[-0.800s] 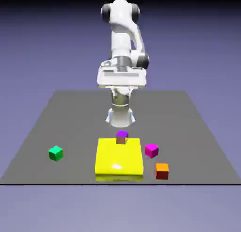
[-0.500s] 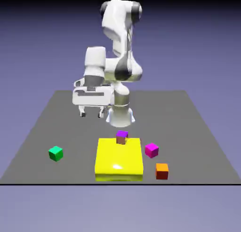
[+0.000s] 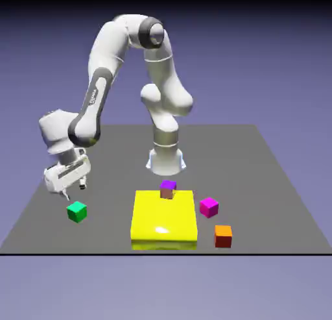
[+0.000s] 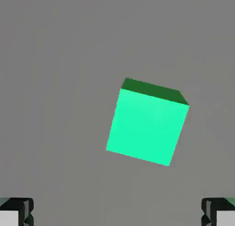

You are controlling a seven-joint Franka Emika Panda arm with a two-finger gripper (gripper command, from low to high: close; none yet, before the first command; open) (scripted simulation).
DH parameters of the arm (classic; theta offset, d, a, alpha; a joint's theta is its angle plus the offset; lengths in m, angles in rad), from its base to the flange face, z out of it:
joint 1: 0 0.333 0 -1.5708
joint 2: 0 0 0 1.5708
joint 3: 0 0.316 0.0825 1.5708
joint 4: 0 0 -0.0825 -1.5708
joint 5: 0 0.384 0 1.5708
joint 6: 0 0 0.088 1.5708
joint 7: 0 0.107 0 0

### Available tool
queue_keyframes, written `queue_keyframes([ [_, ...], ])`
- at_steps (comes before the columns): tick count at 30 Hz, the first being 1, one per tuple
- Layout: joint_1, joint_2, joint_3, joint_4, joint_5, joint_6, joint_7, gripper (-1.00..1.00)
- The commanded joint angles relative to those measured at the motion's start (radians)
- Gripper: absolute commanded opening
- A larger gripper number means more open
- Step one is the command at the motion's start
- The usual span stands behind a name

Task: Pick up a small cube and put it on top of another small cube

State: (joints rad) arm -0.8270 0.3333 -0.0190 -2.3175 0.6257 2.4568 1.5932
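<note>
Green cube [image 3: 76, 212] lies alone on the table [image 3: 272, 182], below the spread-fingered tool [image 3: 73, 191].

I am counting four small cubes sitting on the tabletop [image 3: 272, 182]: one green cube [image 3: 76, 211], just beside and below my fingers [image 3: 65, 194]; one purple-topped cube [image 3: 168, 189], one magenta cube [image 3: 208, 207] and one orange cube [image 3: 223, 235], all lying well apart from the fingers toward the exterior view's right. I am also counting one flat yellow block [image 3: 163, 224], with the purple-topped cube resting on it. In the hand view I am seeing two grey fingertips [image 4: 16, 211] and one green cube ahead of them.
</note>
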Motion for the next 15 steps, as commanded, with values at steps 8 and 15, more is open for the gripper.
queue_keyframes([
  [8, -0.008, 0.166, 0.065, 0.032, 0.101, 0.133, -0.081, -1.0],
  [15, 0.036, -0.025, 0.036, -0.024, 0.003, -0.001, -0.001, -1.0],
])
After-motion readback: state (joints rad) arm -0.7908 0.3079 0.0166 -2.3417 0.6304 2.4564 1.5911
